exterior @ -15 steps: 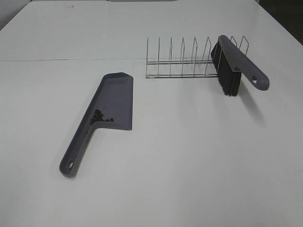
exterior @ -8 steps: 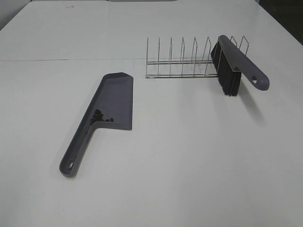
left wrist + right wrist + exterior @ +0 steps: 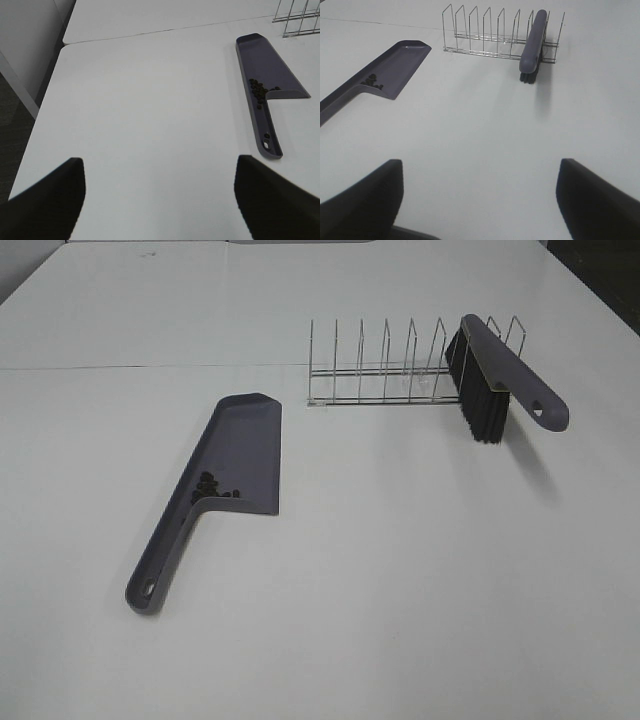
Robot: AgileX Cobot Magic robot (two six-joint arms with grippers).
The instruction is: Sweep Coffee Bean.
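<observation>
Coffee beans (image 3: 212,487) inside dustpan (image 3: 245,445)

Not much of the robot made it into these shots, honestly. The high camera caught none of it, no arms at all. Each wrist camera only showed the two finger ends of its own gripper poking in along one edge. On the left gripper (image 3: 160,200) the fingers (image 3: 47,200) were plain dark, nearly black, matte blocks with a slanted edge and a blunt corner. The right gripper (image 3: 480,200) looked the same: two dark fingers (image 3: 597,197), same wedge shape, slightly soft and out of focus. No screws, cables, labels or markings were visible on either pair, and the surface detail was too dark to tell.
</observation>
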